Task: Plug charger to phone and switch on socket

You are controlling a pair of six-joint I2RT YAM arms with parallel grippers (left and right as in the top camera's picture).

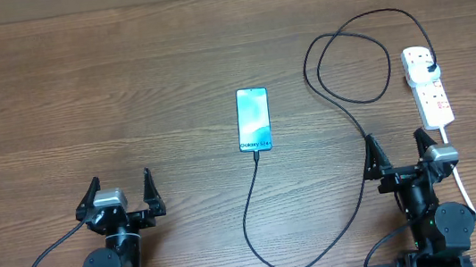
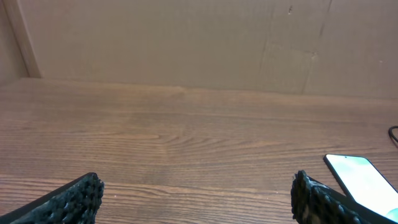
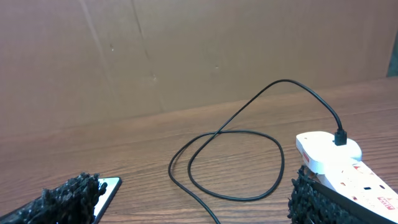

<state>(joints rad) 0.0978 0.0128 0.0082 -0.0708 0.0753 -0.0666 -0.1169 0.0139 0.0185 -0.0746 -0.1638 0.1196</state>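
Note:
The phone (image 1: 253, 119) lies flat mid-table, screen lit teal. The charger cable (image 1: 255, 205) has its tip in the phone's near end, curves down and right, loops at the back (image 1: 346, 58) and ends in a black plug (image 1: 429, 68) seated in the white socket strip (image 1: 428, 87) at the right. My left gripper (image 1: 119, 194) is open and empty at the near left. My right gripper (image 1: 399, 150) is open and empty just in front of the strip. The right wrist view shows the cable loop (image 3: 230, 162), the strip (image 3: 336, 158) and the phone's corner (image 3: 107, 190). The left wrist view shows the phone's corner (image 2: 364, 180).
The strip's white cord (image 1: 472, 201) runs down the right edge past my right arm. A brown cardboard wall (image 2: 186, 43) stands behind the table.

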